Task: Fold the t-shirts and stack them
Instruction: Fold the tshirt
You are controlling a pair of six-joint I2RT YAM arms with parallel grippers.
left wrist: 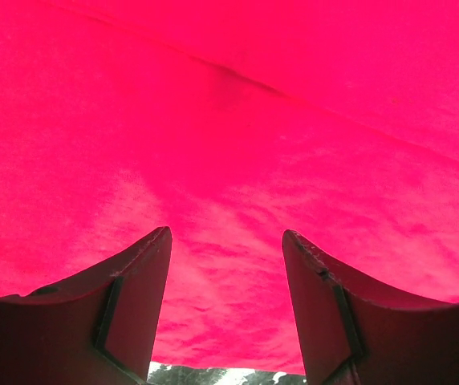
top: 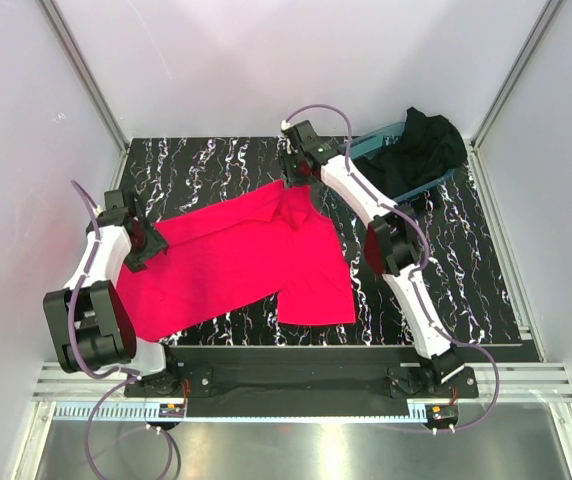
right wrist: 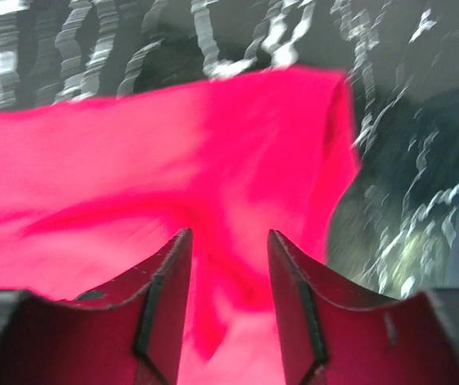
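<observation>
Now: red t-shirt (top: 236, 262) lies partly folded and rumpled on the worktop (top: 446, 270); a long strip is folded over along its far edge, though the task looks to be at an early stage.
Long axis: its longest run is a diagonal, from the near left up to the far middle; a broad flap drops toward the near edge on the right side.
Left claw (left wrist: 225, 234): jaws set wide, hovering low over the near-left end of the shirt, cloth filling the wrist view; nothing is pinched.
Right claw (right wrist: 229, 233): at the far end of the same diagonal, jaws parted to a moderate gap, with a raised ridge of red cloth running between the fingers; it does not look clamped.
Key relation: the two claws sit at opposite ends of the long axis, cloth directly under each, so the left arm is nearer the near-left end and the right arm nearer the far end.
Black t-shirt (top: 426, 145): heaped in and over the teal tub (top: 374, 143) at the far right corner, well apart from the red one, closest to the right arm.
Judgement: squaring the red shirt likely needs both ends gripped together.
</observation>
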